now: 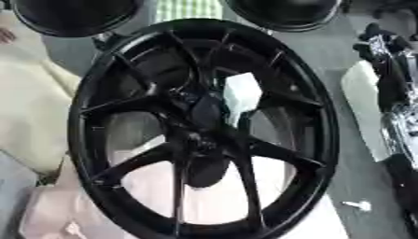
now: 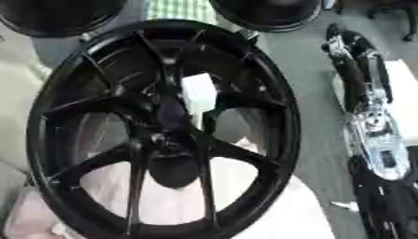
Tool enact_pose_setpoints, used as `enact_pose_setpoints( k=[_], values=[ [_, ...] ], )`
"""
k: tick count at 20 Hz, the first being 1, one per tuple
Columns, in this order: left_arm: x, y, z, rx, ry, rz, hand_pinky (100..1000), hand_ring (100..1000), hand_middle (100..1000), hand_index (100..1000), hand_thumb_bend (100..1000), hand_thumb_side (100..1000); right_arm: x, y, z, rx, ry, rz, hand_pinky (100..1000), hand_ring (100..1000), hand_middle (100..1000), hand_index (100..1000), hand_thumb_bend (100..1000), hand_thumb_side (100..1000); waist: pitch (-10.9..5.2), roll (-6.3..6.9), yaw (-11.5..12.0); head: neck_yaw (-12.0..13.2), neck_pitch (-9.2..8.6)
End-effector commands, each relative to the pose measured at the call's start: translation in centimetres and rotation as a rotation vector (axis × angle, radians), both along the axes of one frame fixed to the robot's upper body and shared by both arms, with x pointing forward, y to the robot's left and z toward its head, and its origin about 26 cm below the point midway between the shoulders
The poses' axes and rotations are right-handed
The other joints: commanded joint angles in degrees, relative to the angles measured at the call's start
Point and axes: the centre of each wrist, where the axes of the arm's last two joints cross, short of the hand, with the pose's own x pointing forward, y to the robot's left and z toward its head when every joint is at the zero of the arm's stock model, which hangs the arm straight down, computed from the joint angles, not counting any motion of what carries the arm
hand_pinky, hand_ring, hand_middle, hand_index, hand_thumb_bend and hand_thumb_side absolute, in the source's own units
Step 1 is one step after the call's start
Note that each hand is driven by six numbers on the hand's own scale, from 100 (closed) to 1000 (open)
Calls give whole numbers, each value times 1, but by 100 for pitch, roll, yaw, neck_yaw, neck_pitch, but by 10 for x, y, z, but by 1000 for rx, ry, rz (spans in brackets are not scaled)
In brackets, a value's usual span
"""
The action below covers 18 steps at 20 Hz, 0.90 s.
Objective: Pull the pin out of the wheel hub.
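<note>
Plainly, the chief risk lies at the middle of the big black spoked alloy wheel rim, which fills most of both views and rests on the near part of the surface. Its dark hub is crowded with black shapes, and I cannot pick the pin out from them. A reach made on a guess could close on a spoke or the hub itself instead of the pin. The spokes leave narrow gaps, so a robot hand coming in at an angle could catch on one and shove the rim sideways. A pull that is not in line with the pin could, I judge, jam it or drag the whole wheel towards the near edge.

The right arm, black with silver joints, runs along the right edge of the surface, well apart from the hub. The right robot hand is only a dark shape at its far end. I cannot tell how open it is or whether it has hold of anything. The left robot hand shows in neither view.

The surface under the rim is pale pinkish white, seen through the spokes. A small white scrap lies off the rim's near right side, and a white block shows at the hub in the rim's middle. At the far edge sit two more black round wheel-like shapes, with a green-and-white checked patch between them.
</note>
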Motion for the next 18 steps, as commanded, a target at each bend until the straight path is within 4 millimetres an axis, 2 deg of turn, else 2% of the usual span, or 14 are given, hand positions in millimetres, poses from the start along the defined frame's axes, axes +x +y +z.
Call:
enact_pose_setpoints(
  k=[1, 11, 15, 18],
  values=[
    [0, 6, 8, 29, -12, 2, 692, 523, 488, 602, 849, 516, -1, -2, 9, -18, -24, 2, 890, 753, 708, 750, 277, 569, -165, 13, 12, 26, -5],
    [-1, 7, 8, 26, -13, 6, 692, 523, 488, 602, 850, 514, -1, -3, 11, -26, -27, -1, 890, 755, 710, 751, 296, 555, -151, 7, 31, 42, -64],
    [-1, 8, 7, 21, -14, 11, 692, 523, 488, 602, 849, 514, 0, -7, 26, -54, -67, 1, 890, 760, 715, 755, 322, 531, -153, -3, 54, 82, -78],
    [-4, 12, 7, 31, -7, 17, 691, 523, 488, 601, 850, 514, 0, -6, 50, -160, -106, 36, 890, 772, 728, 763, 337, 517, -183, -48, 32, 104, -24]
  ],
)
